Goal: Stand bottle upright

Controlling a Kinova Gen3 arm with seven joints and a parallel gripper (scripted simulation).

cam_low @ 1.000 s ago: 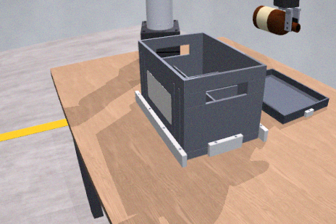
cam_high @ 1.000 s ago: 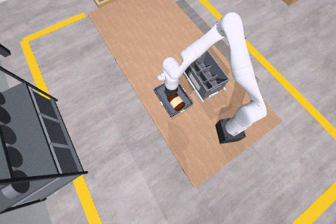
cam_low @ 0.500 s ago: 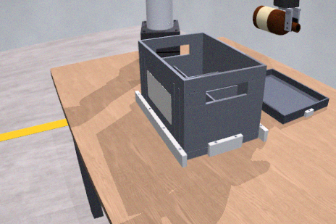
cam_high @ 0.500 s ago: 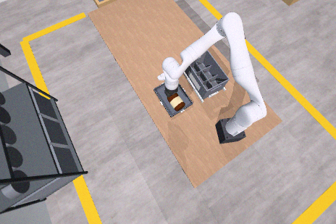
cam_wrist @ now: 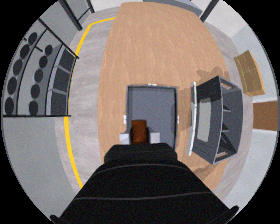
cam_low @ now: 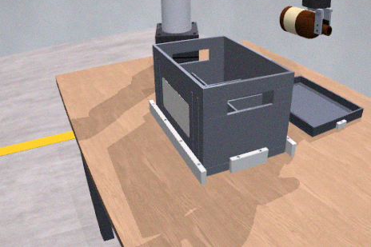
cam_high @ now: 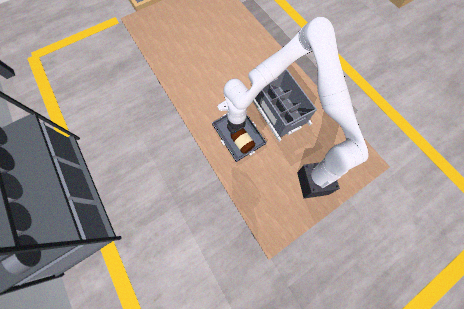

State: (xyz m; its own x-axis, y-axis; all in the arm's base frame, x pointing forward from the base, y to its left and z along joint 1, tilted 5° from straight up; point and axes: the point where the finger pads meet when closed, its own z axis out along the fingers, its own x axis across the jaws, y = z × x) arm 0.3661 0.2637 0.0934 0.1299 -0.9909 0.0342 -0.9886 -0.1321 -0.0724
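My gripper (cam_low: 322,21) is shut on the brown bottle (cam_low: 304,21) with a cream label. It holds the bottle lying horizontal, high in the air above the shallow dark grey tray (cam_low: 321,105). From above, the bottle (cam_high: 242,140) shows over the tray. In the wrist view the bottle (cam_wrist: 139,131) shows just ahead of the gripper body, over the tray (cam_wrist: 151,112). The fingertips are partly hidden by the bottle.
The dark grey crate (cam_low: 222,99) with inner dividers stands on the wooden table beside the tray, held by white corner brackets (cam_low: 249,159). It also shows in the overhead view (cam_high: 285,104). The arm's base (cam_high: 318,180) sits near the table's edge. Shelving stands off the table.
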